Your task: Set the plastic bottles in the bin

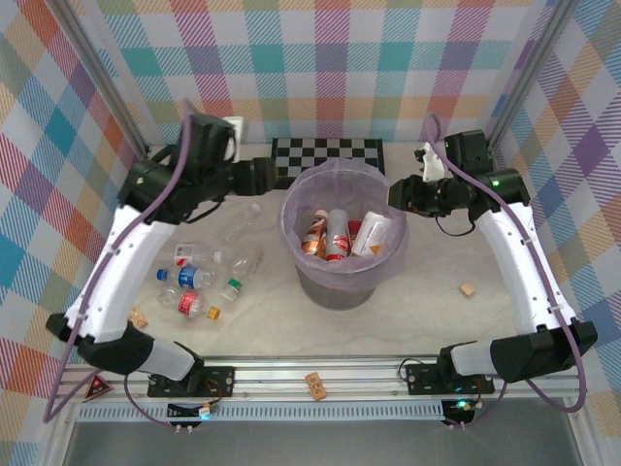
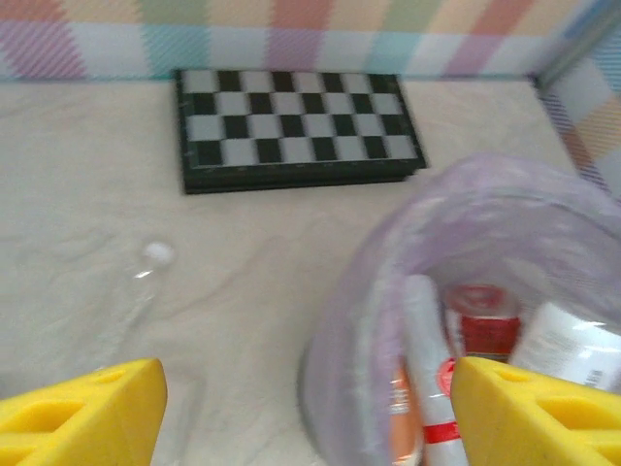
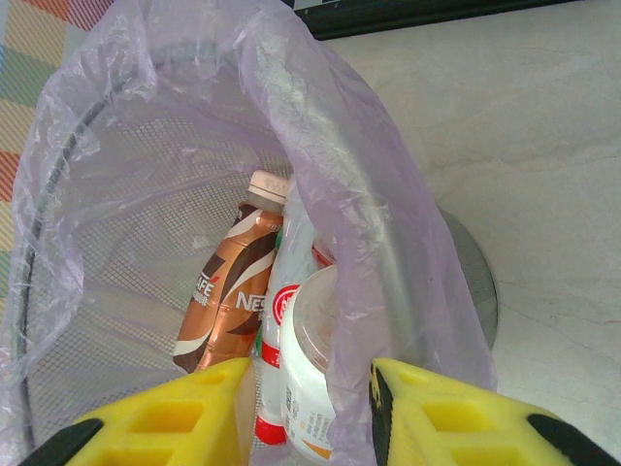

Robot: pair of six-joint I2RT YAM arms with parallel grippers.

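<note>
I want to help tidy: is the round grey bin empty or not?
Not empty. Several plastic bottles, one brown, lean inside the round grey bin with a lavender bag.

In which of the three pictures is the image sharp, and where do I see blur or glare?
Left wrist: mostly soft, the checkerboard smeared at its edges, the yellow fingers fairly sharp, a small glint on a clear bottle. Right wrist: sharp, lettering legible on the brown bottle, the lavender bag lining the bin a little shiny. Top external: even light, only soft shadows.
</note>
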